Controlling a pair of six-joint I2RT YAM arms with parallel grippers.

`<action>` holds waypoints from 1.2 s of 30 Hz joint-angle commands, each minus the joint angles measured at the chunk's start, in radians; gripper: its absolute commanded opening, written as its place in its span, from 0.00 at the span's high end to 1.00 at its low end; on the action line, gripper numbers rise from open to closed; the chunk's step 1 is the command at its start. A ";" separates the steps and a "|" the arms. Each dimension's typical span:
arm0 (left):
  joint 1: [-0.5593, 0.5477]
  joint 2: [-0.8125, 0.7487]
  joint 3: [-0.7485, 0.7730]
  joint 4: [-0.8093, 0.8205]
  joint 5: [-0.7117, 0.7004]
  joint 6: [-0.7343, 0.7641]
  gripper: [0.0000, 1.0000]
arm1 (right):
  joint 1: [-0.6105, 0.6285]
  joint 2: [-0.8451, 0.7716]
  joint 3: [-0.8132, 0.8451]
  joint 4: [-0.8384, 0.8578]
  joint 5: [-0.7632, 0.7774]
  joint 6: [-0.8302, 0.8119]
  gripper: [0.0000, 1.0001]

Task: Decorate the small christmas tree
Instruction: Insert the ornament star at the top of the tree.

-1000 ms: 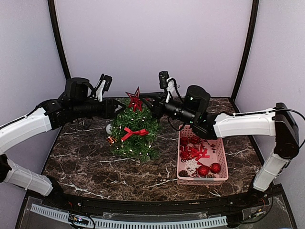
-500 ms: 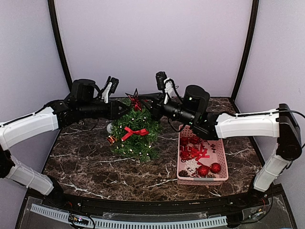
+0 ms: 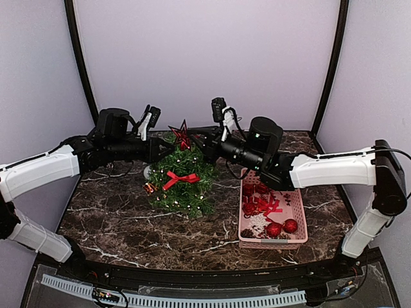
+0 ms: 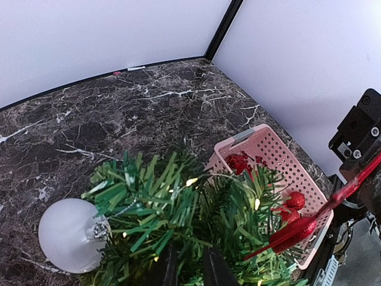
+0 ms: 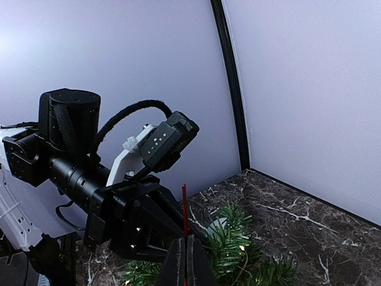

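Note:
The small christmas tree (image 3: 183, 183) stands mid-table with tiny lit lights, a red bow (image 3: 180, 177) and a white ball (image 3: 148, 172). A red glitter star (image 3: 182, 135) sits at its top. My right gripper (image 3: 196, 136) comes in from the right and is shut on the star, which the right wrist view shows edge-on as a thin red strip (image 5: 184, 205) between the closed fingers (image 5: 185, 250). My left gripper (image 3: 162, 149) reaches into the treetop from the left. In the left wrist view its fingers (image 4: 186, 269) stand a narrow gap apart with green branches (image 4: 178, 208) pinched between them.
A pink basket (image 3: 302, 215) of red ornaments stands right of the tree, under the right forearm. The left wrist view shows the white ball (image 4: 68, 235) against the tree's left side and the basket (image 4: 280, 155) beyond. Walls stand close behind.
My left gripper has pushed right into the treetop and its jaws have narrowed onto the branches. The right gripper still holds the star, almost unmoved.

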 commanded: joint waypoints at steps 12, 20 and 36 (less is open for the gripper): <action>0.002 -0.016 -0.012 0.035 -0.009 0.014 0.83 | 0.015 -0.013 -0.011 -0.049 0.013 -0.001 1.00; 0.002 -0.035 -0.012 0.031 -0.031 0.020 0.78 | 0.012 -0.049 -0.022 -0.035 0.044 -0.006 0.57; 0.006 -0.136 -0.026 0.000 -0.110 0.034 0.53 | 0.005 -0.137 -0.125 0.000 0.087 -0.002 0.21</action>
